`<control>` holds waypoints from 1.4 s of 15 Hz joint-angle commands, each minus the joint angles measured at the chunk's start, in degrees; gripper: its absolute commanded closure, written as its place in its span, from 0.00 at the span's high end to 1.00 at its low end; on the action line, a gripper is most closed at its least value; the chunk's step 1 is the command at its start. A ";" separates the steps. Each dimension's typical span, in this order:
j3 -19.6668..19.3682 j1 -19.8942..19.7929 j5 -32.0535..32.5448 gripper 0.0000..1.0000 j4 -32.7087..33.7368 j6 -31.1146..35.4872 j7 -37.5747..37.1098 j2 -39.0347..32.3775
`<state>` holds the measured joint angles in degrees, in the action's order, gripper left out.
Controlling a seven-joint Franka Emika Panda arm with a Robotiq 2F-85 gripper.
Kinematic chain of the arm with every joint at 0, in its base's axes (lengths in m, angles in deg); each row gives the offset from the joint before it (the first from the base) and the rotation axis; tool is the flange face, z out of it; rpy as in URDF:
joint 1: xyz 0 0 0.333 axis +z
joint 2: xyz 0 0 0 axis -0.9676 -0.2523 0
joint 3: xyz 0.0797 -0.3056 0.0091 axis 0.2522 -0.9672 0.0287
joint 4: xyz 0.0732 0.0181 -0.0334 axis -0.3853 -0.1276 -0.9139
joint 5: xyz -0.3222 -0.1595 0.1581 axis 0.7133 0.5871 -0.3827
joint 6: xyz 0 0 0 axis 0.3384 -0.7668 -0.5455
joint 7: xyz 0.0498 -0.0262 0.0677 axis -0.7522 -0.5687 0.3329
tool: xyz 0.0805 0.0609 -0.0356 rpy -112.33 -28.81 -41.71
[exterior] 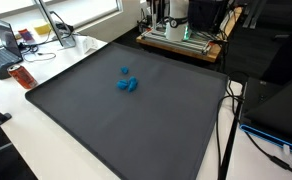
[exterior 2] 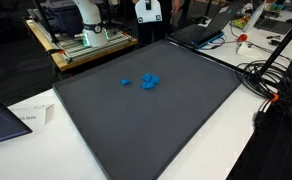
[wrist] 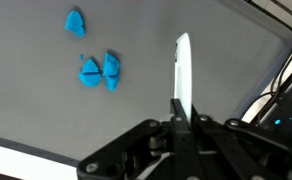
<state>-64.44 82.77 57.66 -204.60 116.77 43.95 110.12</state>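
The fingers stood together, holding a white blade, beside three blue pieces mid-worktop; their long axes were unclear.

You get little legible text in these views. In an exterior view, the white card just beside the dark mat carries small dark print, of which you can read only the end, 'Seats'. No other word can be made out.
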 commanded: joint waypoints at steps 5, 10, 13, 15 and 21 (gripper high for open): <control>-7.98 0.71 -0.91 0.01 -3.86 -1.42 17.73 6.23; -12.81 -0.27 -1.64 0.30 -1.42 -5.82 30.36 4.94; -15.46 -1.35 -3.62 0.51 3.36 -9.19 34.22 1.73; -17.14 -2.18 -5.84 0.12 7.15 -10.97 35.88 -0.71; -15.33 -3.93 -4.90 0.12 6.13 -9.51 35.03 -0.39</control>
<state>-81.54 80.85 53.48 -198.60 107.51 78.39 109.95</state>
